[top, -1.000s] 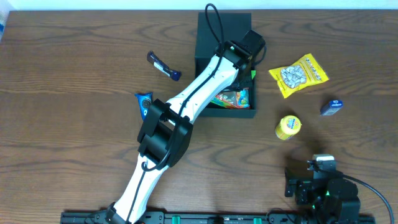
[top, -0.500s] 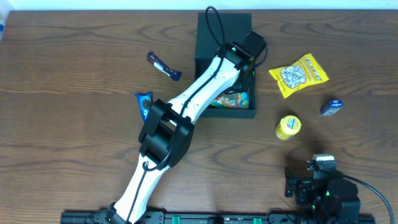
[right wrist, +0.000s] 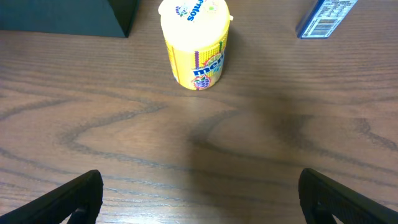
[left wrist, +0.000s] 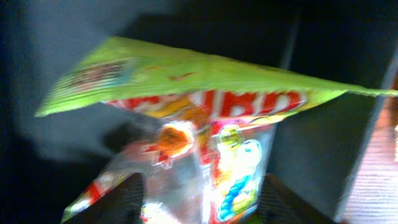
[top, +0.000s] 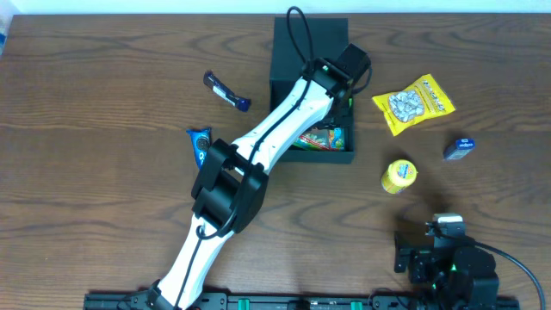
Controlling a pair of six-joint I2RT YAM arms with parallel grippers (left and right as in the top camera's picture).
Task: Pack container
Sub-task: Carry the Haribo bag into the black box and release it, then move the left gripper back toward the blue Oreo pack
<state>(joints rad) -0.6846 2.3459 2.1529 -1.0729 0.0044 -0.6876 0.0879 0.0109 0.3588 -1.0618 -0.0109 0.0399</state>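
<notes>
container (top: 288, 52) mid far edge of table (top: 103, 189) | left gripper (left wrist: 202, 186) inside it, jaws parted, gummy bag (left wrist: 205, 124) seemingly let go | right gripper (right wrist: 199, 186) wide, empty, near edge | risk: bag snags the jaws on lift-out | yellow tub (top: 399, 175), yellow packet (top: 413, 103) toward right edge; left arm (top: 258, 142) spans box mouth

**Container** (top: 320, 157): a dark teal-green, square, rigid box is sitting upright near the yellow tub (top: 399, 175), to the tub's upper left in the overhead view. Its matching flap lid (top: 288, 47) is lying folded open on the side away from the tub. A bright sweet packet (top: 325, 138) is lying inside.
</notes>
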